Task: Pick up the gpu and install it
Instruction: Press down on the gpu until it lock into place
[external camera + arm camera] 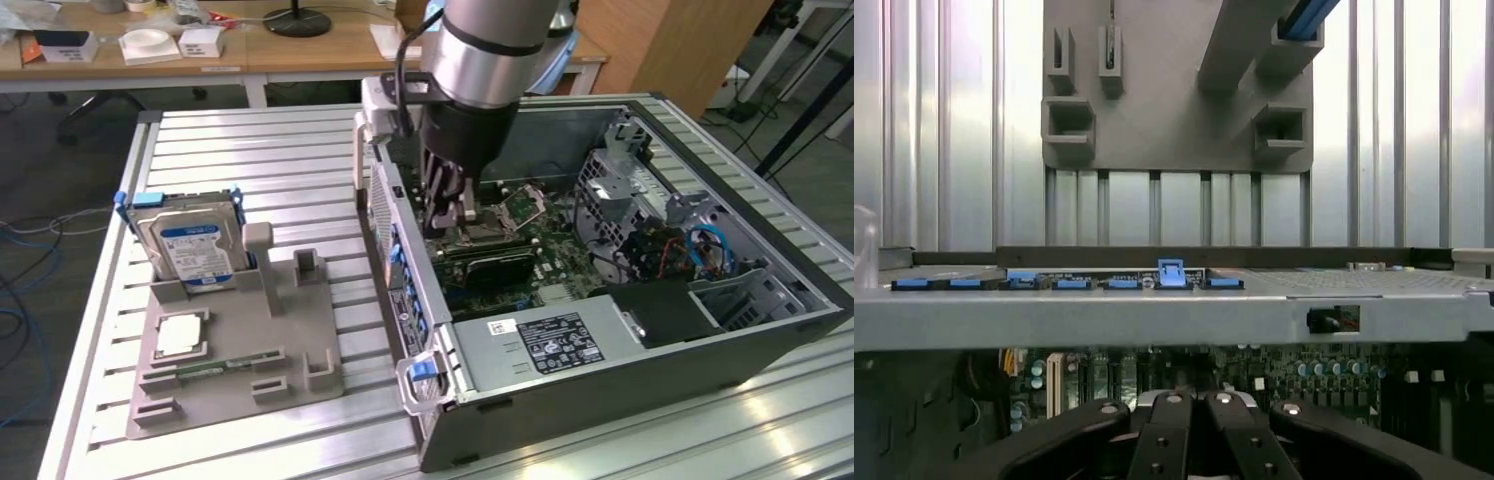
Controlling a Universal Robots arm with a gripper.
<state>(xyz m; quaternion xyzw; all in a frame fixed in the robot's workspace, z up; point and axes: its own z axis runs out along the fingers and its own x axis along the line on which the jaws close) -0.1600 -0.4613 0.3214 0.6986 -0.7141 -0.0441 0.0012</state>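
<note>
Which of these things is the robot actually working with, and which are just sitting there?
In the job: gripper, dark gpu beneath it, open computer case.
Lying about: hard drive, memory stick, grey holder.

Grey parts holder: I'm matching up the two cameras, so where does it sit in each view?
Exterior view: the grey parts holder lies on the slatted table at the exterior view's left, beside the open computer case, with a hard drive standing in it.
Wrist view: the holder lies on the table beyond the case's side wall.
Shared landmark: the blue clips along that wall.
</note>
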